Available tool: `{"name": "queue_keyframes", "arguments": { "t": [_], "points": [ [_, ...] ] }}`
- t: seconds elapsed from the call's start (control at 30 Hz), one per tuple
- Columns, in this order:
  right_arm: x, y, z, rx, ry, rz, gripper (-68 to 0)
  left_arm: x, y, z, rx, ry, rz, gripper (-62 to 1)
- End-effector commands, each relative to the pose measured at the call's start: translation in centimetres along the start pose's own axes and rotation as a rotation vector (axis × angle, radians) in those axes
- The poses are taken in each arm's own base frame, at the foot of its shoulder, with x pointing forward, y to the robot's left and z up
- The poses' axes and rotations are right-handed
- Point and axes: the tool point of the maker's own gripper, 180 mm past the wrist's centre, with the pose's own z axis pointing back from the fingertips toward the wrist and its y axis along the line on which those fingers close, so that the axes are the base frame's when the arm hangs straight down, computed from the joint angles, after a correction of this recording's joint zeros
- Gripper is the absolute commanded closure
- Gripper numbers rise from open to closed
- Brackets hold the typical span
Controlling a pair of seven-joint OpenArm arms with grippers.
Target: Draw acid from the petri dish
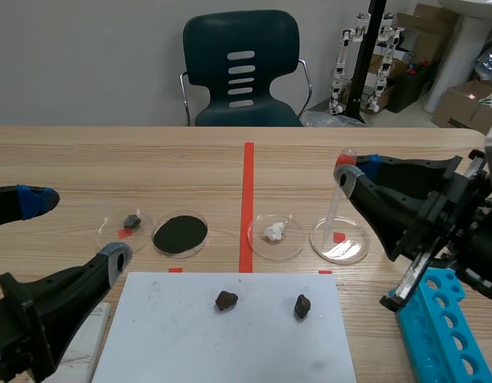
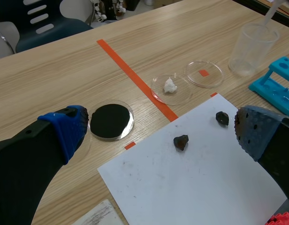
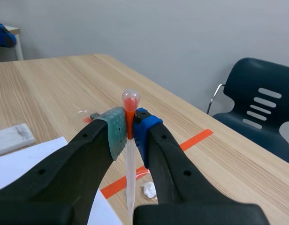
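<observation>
The right gripper point(image 3: 129, 129) pinches a pipette point(image 1: 335, 209) near the top, at its red bulb point(image 3: 130, 100). The pipette is a thin, see-through plastic tube. It looks very light, bendy and a bit slippery. The bulb looks soft, so that is the place to squeeze. The tip hangs down over the dish point(image 1: 356, 249), which sits on the table point(image 1: 110, 159) on the right side. The dish is round, flat and clear, and would slide easily if bumped. I cannot tell if the tip touches it. The left gripper point(image 1: 74, 230) is spread wide and holds nothing.
</observation>
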Motion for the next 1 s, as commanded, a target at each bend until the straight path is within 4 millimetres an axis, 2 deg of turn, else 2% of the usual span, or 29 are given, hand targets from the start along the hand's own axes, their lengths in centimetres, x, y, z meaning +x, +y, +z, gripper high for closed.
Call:
{"name": "queue_keyframes", "arguments": {
  "t": [0.0,0.27,0.57,0.7,0.97],
  "points": [
    [1.0,0.3,0.2,-0.002,-0.016,-0.001,-5.5,1.0,0.0,-0.1,0.001,-0.033,-0.004,-62.3],
    [3.6,4.2,1.0,0.012,0.001,0.002,-5.5,1.0,0.0,-0.1,0.001,-0.033,-0.004,-62.3],
    [3.9,7.8,1.5,-0.001,0.048,-0.011,-5.5,1.0,0.0,-0.1,0.001,-0.033,-0.004,-62.3],
    [4.2,8.4,1.6,-0.009,0.053,-0.022,-5.5,1.0,0.0,-0.1,0.001,-0.034,-0.004,-62.3],
    [4.3,8.4,1.5,-0.009,0.051,-0.021,-5.5,1.0,0.0,-0.1,0.001,-0.033,-0.004,-62.3]
  ]
}}
